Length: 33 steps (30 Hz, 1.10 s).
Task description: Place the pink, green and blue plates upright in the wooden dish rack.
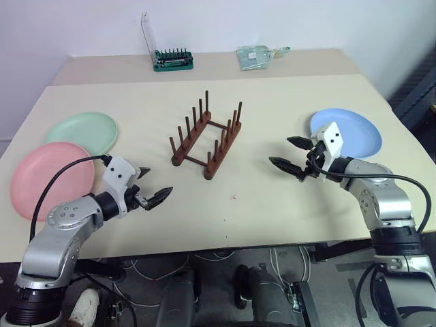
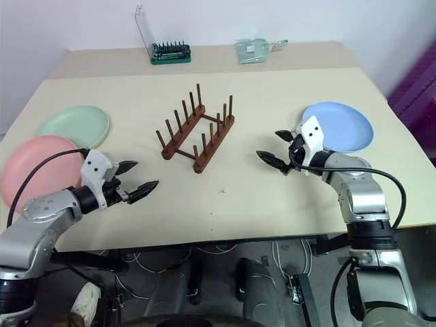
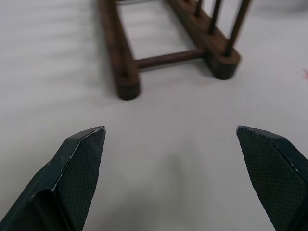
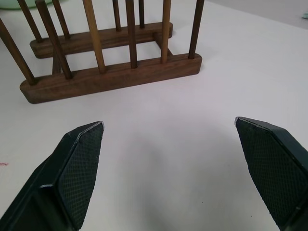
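Observation:
The wooden dish rack (image 1: 206, 136) stands empty in the middle of the table, its pegs upright. The pink plate (image 1: 51, 178) lies flat at the near left, and the green plate (image 1: 83, 132) lies just behind it, their rims close together. At the right, the blue plate (image 1: 354, 129) also lies flat. My left gripper (image 1: 155, 182) hovers open beside the pink plate, pointing toward the rack (image 3: 168, 53). Just in front of the blue plate, my right gripper (image 1: 281, 150) is open and faces the rack (image 4: 110, 72) from the other side. Both hold nothing.
On a second table surface (image 1: 102, 68) at the back sit a green bit set with a raised clear lid (image 1: 172, 60) and a clear glass item (image 1: 257, 56). The table's front edge (image 1: 225, 246) runs on the near side of both grippers.

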Tool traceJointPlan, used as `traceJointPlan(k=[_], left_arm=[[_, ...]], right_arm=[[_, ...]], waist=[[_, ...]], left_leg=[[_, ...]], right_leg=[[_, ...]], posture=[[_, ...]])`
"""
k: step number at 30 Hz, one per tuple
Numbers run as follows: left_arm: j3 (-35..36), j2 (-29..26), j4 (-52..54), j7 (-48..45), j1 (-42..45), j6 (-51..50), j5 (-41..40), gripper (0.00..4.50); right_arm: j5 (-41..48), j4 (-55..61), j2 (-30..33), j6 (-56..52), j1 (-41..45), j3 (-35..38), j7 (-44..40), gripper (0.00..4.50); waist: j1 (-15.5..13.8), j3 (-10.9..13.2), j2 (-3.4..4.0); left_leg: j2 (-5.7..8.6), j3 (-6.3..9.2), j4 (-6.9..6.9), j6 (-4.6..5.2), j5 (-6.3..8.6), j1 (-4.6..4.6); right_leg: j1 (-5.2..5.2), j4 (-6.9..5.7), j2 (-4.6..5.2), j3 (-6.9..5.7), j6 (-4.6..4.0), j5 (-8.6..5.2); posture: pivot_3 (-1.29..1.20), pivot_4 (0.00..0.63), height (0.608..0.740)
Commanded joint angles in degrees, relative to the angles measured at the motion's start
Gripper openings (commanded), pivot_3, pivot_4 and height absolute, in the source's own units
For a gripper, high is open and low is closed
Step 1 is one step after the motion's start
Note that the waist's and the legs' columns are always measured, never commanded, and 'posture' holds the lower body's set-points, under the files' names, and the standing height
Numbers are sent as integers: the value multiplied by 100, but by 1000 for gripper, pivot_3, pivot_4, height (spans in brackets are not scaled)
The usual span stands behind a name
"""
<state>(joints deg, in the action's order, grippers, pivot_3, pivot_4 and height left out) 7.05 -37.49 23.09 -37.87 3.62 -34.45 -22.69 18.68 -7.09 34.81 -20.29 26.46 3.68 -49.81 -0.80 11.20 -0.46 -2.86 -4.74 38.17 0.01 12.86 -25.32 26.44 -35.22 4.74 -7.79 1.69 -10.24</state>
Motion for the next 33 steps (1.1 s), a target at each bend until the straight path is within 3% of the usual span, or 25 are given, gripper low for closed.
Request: traceJointPlan(k=[1,18,23,33], left_arm=[[-189,96,239,69,135,103,60,4500],[-1709,1231,-144,1019,989,-314,903,4500],[-1846,1909,-807,1608,1189,-171,1234,4500],[-1913,2481,-1856,1566,1544,439,1434,4500]], right_arm=[[-13,52,20,155,126,78,-1,4460],[-112,71,-1,365,51,131,179,4460],[-125,-5,71,405,14,227,237,4460],[-145,350,128,285,-285,256,331,4460]], waist=[[0,0,0],[1,-1,-1],[-3,-1,-3],[-30,-7,-2]], left_leg=[[0,0,0,0,0,0],[5,0,3,2,-1,1],[6,0,5,2,-2,2],[8,2,10,3,-2,4]], right_leg=[[0,0,0,0,0,0],[-5,-3,-5,-1,21,13],[-5,-6,-5,0,22,13],[-12,-8,-3,-3,22,13]], posture=[[0,150,730],[0,150,730],[0,150,730],[0,150,730]])
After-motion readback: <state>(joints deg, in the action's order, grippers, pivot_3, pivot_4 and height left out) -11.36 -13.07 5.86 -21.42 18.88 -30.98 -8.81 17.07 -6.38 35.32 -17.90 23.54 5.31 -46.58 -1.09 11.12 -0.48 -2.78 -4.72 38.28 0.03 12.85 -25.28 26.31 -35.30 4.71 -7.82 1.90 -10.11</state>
